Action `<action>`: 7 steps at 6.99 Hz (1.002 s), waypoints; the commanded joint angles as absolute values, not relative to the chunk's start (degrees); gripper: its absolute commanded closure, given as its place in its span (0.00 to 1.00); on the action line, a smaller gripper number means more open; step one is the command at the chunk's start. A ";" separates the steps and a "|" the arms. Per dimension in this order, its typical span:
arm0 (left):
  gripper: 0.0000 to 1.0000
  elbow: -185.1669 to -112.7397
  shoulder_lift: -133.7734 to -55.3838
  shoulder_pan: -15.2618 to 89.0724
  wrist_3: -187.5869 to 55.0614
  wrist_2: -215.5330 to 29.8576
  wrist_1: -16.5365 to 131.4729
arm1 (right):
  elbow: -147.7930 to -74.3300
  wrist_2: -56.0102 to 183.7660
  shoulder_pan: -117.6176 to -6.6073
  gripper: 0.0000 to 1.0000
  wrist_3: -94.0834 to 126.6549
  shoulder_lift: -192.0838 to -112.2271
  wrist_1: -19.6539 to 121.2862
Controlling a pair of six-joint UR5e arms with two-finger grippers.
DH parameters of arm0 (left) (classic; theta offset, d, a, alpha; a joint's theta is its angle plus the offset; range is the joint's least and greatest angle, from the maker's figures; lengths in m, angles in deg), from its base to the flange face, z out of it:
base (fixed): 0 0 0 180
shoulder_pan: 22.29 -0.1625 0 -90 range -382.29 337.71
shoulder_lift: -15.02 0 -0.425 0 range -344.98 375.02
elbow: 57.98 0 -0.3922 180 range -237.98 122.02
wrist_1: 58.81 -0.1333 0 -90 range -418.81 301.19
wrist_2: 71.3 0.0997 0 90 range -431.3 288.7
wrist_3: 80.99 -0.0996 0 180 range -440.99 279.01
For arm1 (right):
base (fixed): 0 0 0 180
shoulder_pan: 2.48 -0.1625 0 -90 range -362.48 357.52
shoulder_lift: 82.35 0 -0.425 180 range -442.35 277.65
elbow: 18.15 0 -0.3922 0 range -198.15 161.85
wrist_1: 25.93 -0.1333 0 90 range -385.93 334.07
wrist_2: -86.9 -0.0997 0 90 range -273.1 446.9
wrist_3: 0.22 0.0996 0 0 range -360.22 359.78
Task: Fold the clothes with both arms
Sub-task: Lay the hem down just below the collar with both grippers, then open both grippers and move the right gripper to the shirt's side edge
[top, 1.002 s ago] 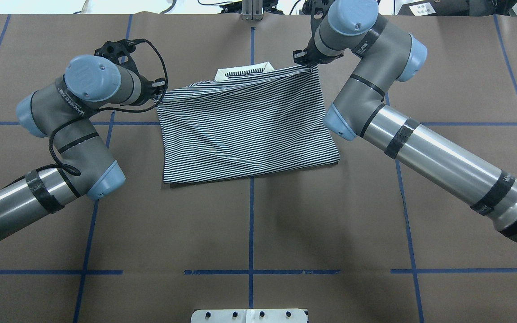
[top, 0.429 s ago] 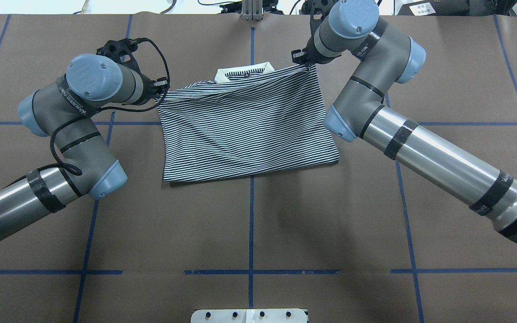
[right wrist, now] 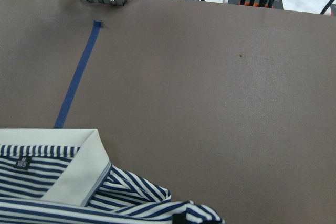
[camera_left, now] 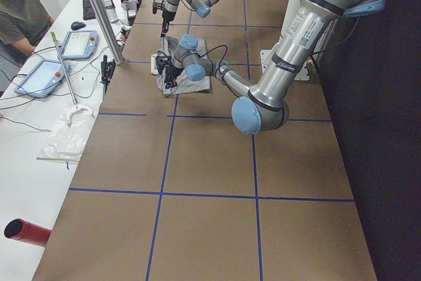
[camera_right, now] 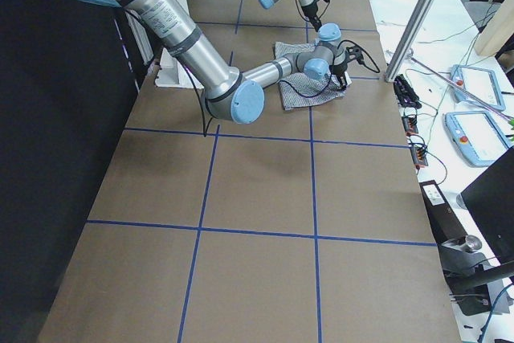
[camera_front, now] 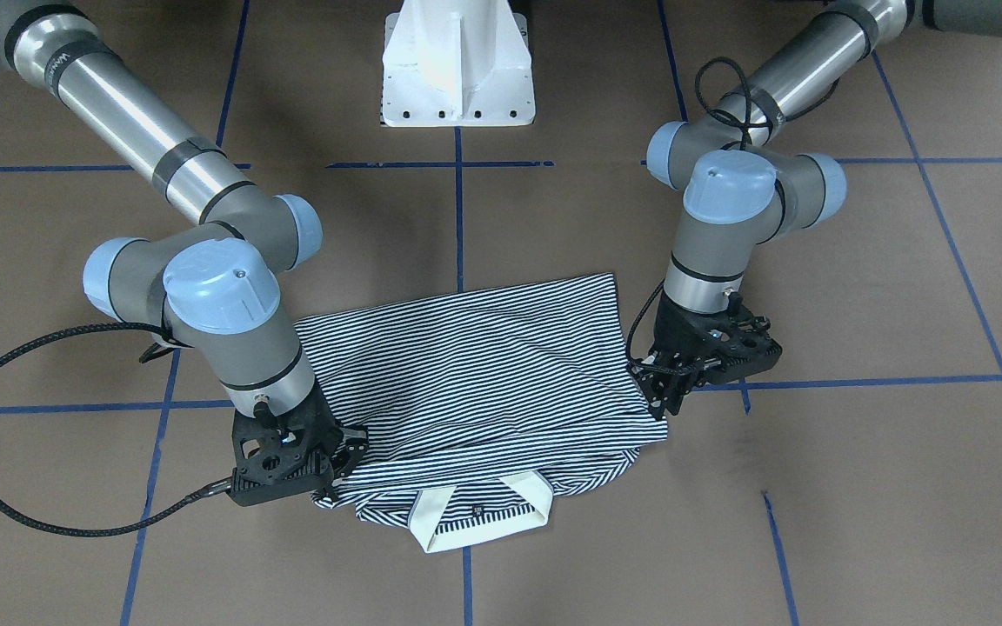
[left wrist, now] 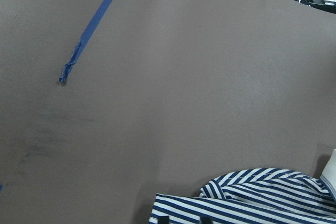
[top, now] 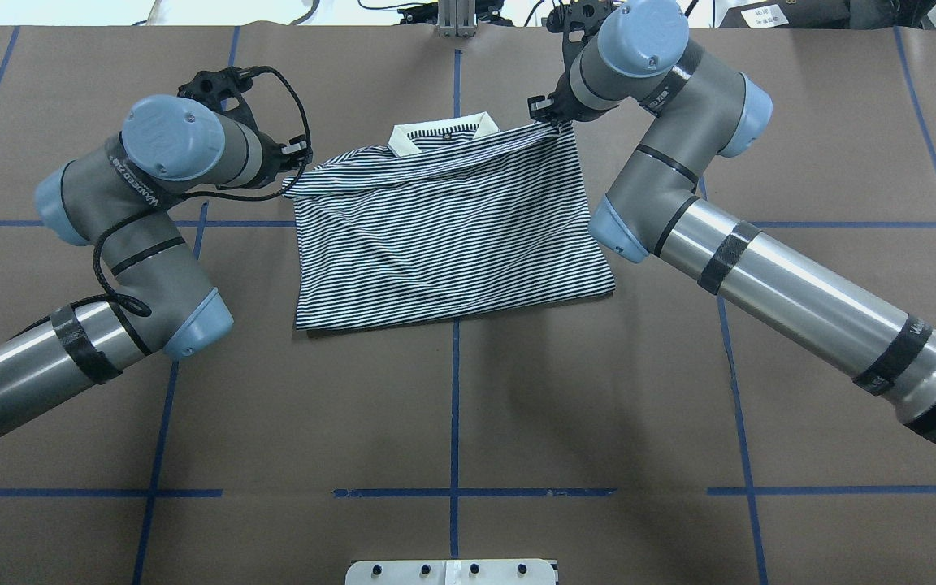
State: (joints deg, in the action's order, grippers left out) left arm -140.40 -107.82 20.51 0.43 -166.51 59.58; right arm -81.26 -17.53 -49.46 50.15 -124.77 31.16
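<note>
Your polo shirt (top: 444, 236) lies on the far middle of the worktop (top: 598, 390), folded over on itself. The cream collar (top: 444, 130) pokes out past the top layer's far edge. That edge stretches between the two arms. The left arm (top: 151, 187) has its jaws at the layer's left corner. They are opening to release the cloth, though in the front view the tips are partly buried in fabric. The right arm (top: 760, 268) has its jaws pinched together on the right corner, just beside the collar. In both wrist views you see striped fabric along the lower edge, with bare brown worktop and blue tape lines (top: 453, 422) beyond.
</note>
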 commanded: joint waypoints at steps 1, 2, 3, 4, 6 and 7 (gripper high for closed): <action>0.00 -140.51 -107.86 20.51 0.39 -166.58 59.58 | -81.26 -18.04 -49.41 0.00 50.15 -125.41 30.67; 0.00 -140.69 -107.86 20.51 0.22 -166.66 59.49 | -81.69 -20.65 -49.68 0.00 50.32 -125.68 30.58; 0.00 -141.12 -108.03 20.60 0.22 -166.84 59.32 | -85.88 -24.94 -49.50 0.00 50.93 -129.42 31.37; 0.00 -142.26 -108.12 20.60 0.39 -166.93 58.88 | -93.05 -28.55 -49.50 0.00 51.11 -136.16 31.55; 0.00 -143.58 -108.03 20.60 0.57 -166.84 58.87 | -98.90 -32.18 -48.90 0.00 53.64 -141.12 31.55; 0.00 -143.59 -108.12 20.60 0.57 -166.84 58.87 | -99.88 -32.63 -47.41 0.00 58.01 -141.84 31.64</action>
State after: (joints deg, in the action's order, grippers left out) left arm -143.23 -108.07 20.63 0.52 -166.85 58.89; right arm -97.54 -31.34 -48.82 53.77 -139.82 31.55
